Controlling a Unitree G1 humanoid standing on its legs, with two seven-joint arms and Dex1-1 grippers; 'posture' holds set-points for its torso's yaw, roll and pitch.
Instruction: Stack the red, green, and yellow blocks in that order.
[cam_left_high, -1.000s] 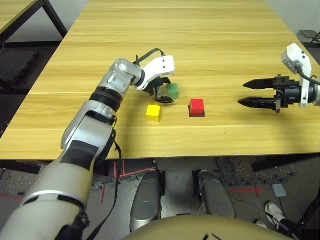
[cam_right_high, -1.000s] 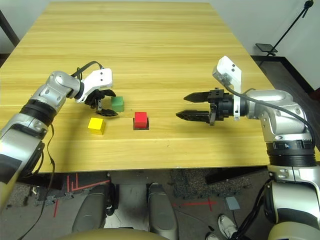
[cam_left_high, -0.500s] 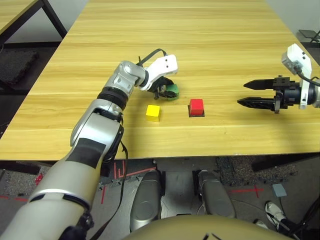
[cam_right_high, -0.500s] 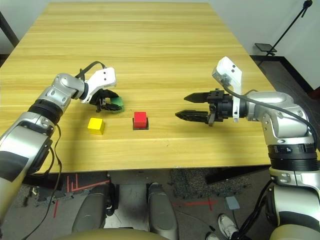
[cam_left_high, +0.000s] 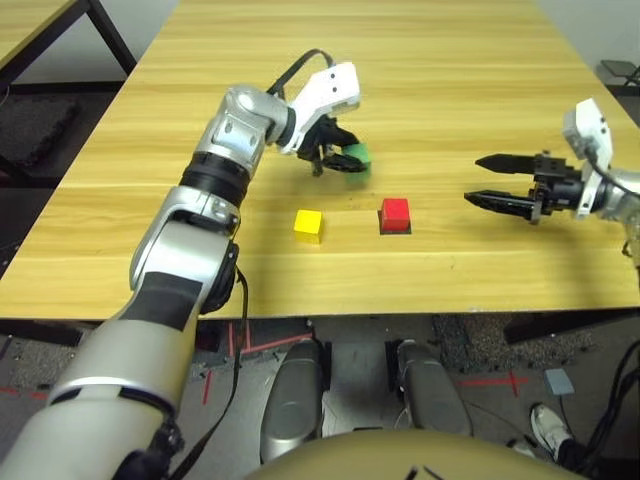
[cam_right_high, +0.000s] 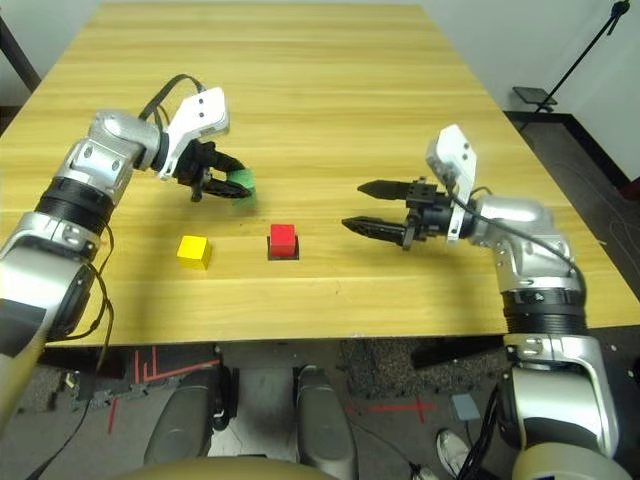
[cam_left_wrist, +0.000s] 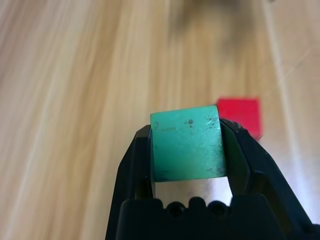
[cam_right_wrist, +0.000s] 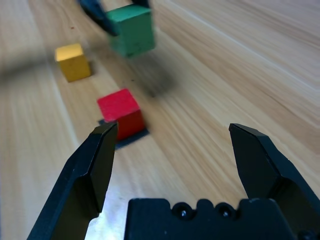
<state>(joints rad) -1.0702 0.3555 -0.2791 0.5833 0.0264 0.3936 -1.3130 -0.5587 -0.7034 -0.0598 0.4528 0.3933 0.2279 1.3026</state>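
pale wooden table (cam_left_high: 420, 60) stretches across the scene, with dark floor visible beyond its edges. the left gripper (cam_left_high: 335, 160) holds the green block (cam_left_high: 352, 158) clamped between its two black fingers, lifted clear of the tabletop, back from the other two cubes and between them across the table. the left wrist view shows that cube (cam_left_wrist: 186, 142) pinched on two opposite faces, with the wood grain well below it. the red block (cam_left_high: 395, 214) sits on a flat black square patch (cam_left_high: 395, 228) near the table's front edge. the yellow block (cam_left_high: 308, 225) rests on bare wood to the red one's left, near it but apart from it. the right gripper (cam_left_high: 500, 181) hovers off to the right of the red block, its fingers spread wide apart and holding nothing, pointed toward the cubes. a black cable (cam_left_high: 290, 72) loops over the left wrist.
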